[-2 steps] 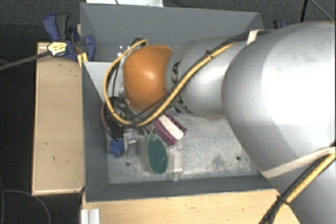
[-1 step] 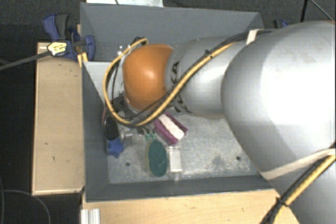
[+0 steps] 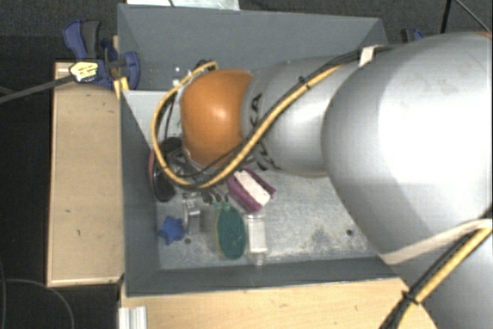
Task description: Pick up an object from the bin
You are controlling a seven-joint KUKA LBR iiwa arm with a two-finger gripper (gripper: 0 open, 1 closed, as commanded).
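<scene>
Low on the frame's left, the jaws hang near a small blue bit (image 3: 169,229) and a green oval (image 3: 231,235); I cannot tell if they are wide or shut. Close neighbours could make them grab two or bump the bin (image 3: 142,231).

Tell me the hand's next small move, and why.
Probably ease the hand straight down a little. It hangs low at the bin's front left, between a small blue piece and a green oval thing, a purple and white block just behind. It holds nothing that I can see, so a grasp seems not yet made.
</scene>
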